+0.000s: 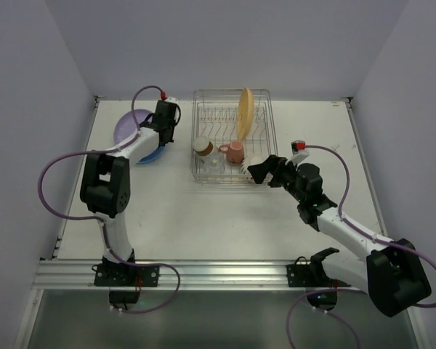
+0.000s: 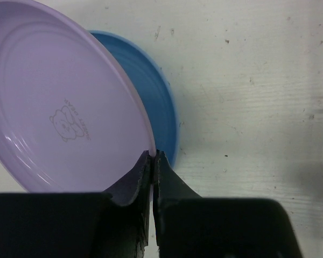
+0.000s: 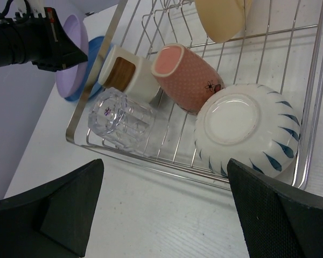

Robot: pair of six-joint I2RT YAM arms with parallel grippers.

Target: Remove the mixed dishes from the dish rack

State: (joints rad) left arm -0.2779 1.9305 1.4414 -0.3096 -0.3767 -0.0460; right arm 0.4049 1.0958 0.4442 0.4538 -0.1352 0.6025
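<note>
Only the left wrist view shows the left gripper (image 2: 153,155) closely: its fingers are pressed together, tips at the rim of the purple plate (image 2: 59,102), which leans tilted over the blue plate (image 2: 151,102). That rim is pinched. Only the blue plate is on the table (image 1: 203,218), left of the rack (image 1: 272,123). The top view alone takes in the whole yellow plate (image 1: 245,110), upright among the prongs at the rack's far end. The right wrist view gives the near end of the rack. The glass (image 3: 118,119) is in the left corner, and the brown cup (image 3: 124,74) is just behind it. The pink mug (image 3: 185,75) lies on its side, and the white bowl (image 3: 247,129) is tipped, showing its base. The right gripper (image 3: 162,177) hangs over that near edge, jaws spread wide and holding nothing.
</note>
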